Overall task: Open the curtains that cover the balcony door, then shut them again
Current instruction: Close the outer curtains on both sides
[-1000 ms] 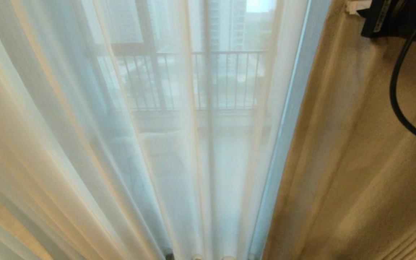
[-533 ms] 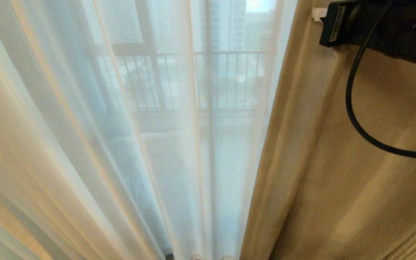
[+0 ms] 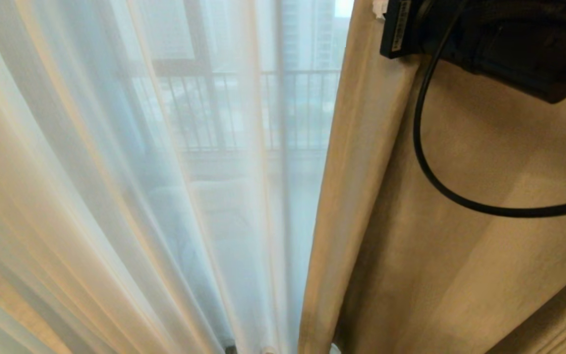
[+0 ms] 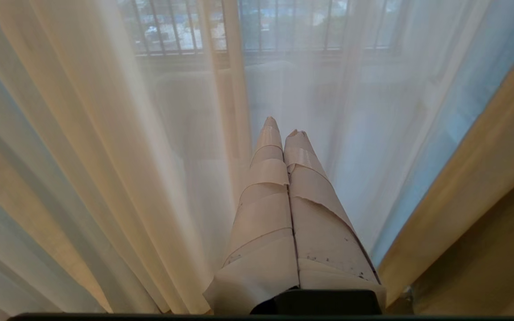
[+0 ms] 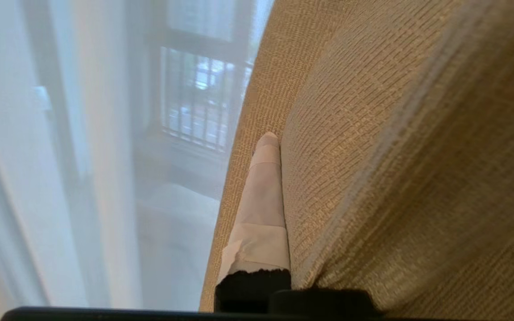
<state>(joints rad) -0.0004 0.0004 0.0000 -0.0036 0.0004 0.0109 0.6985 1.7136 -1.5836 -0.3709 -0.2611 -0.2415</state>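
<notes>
Curtains: beige drape, one fold pinched in my right gripper, jaws clamped on it, fabric hiding one finger. White sheer hangs just ahead of my left gripper, jaws pressed together, empty. Balcony door frame and railing beyond the sheer.

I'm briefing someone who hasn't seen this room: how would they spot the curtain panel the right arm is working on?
Face the balcony door, dimly visible through the white sheers on the left. Right of those hangs the thick beige drape, its leading edge running down mid-picture. Unlike the see-through sheers, it is opaque and coarsely woven, and the right end effector is shut on a fold of it.
</notes>
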